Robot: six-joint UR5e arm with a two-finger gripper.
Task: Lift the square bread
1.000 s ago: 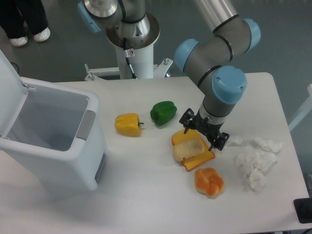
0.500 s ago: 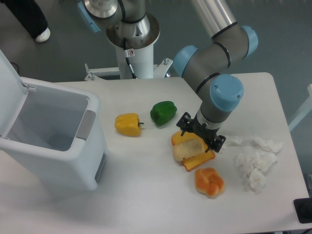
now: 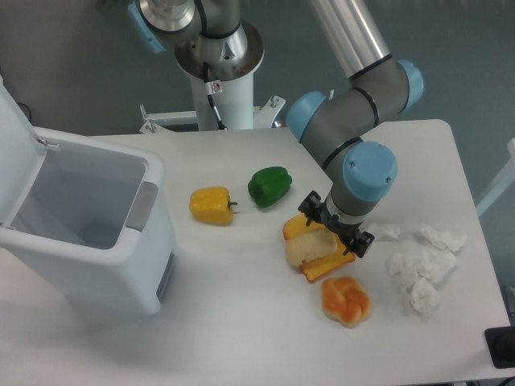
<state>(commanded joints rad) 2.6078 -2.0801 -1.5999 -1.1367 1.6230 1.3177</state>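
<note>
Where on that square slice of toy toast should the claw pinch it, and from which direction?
Probably from above, fingers across the orange crust edges of the square toy toast slice. It lies tilted on the white table, and the black two-finger gripper hovers over its right edge.

The arm [image 3: 354,56] was silver-grey tubing with darker grey joints capped in light blue. Its white base column [image 3: 221,104] carried a black cable and a small red-marked label. The gripper [image 3: 337,231] was black.
</note>
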